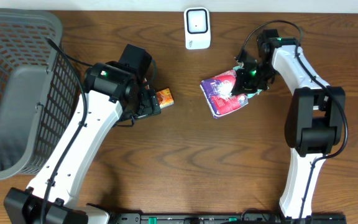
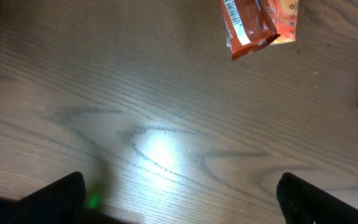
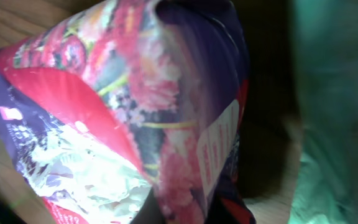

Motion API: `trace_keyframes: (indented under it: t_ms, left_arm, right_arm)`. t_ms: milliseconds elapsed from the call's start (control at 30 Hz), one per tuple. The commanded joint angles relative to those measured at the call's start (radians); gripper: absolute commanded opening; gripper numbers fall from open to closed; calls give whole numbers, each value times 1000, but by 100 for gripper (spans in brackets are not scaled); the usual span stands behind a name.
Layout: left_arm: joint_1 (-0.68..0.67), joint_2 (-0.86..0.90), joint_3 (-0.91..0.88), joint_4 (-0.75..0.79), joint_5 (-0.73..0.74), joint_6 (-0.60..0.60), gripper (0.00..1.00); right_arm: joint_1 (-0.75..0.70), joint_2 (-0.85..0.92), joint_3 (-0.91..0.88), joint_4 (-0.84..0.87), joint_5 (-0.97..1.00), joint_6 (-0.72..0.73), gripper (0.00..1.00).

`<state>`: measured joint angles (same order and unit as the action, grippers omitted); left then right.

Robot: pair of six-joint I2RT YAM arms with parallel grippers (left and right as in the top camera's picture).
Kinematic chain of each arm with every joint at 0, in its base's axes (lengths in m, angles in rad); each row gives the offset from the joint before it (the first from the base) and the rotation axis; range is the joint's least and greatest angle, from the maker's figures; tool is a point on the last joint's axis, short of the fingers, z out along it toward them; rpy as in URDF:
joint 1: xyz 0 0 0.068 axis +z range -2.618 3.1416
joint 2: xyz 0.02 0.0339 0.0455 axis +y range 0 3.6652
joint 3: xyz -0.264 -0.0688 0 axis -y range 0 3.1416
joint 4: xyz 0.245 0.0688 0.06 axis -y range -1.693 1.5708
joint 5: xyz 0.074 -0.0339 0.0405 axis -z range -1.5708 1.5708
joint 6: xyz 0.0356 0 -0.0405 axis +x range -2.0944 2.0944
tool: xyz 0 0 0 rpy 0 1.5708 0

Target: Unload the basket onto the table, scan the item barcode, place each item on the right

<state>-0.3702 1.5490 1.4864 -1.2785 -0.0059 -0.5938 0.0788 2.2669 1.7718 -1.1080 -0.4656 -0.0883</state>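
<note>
Since the scanner (image 1: 197, 28) has to see a printed face, my right gripper (image 1: 248, 78) is pinched down narrow on one edge of the floral pouch (image 1: 225, 93). An edge pinch leaves both broad faces uncovered. The rest of the bag fans out from my fingertips toward the other arm, lower end apparently on the table (image 1: 185, 162). In the right wrist view the pouch fills almost everything; there's a white label patch just off the fingers (barcode or not, can't tell, too blurred). The scanner stands ahead of my right fingertips and off to the pouch's side, near but not touching. My read: grip done, presenting the code not done, bag needs lifting and turning to face the window. Risk: soft film, thin pinch, could sag or slip. Left gripper (image 2: 182, 196) is spread wide, holding nothing, hovering over bare wood. Orange snack packet (image 2: 257, 25) lies beyond those fingertips, barcode strip facing up, untouched. Basket (image 1: 17, 31) sits just to the left of that arm.
</note>
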Motion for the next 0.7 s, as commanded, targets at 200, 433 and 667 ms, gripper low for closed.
trace_keyframes:
  t_ms: [200, 433, 667]
  left_arm:
    - [1, 6, 0, -4, -6, 17, 98]
    - [1, 6, 0, -4, -6, 17, 98]
    - [1, 6, 0, -4, -6, 17, 98]
  right_arm:
    - [60, -76, -5, 75, 60, 144, 1]
    - [198, -277, -6, 59, 521, 232, 2]
    - [401, -281, -9, 8, 1068, 414, 2]
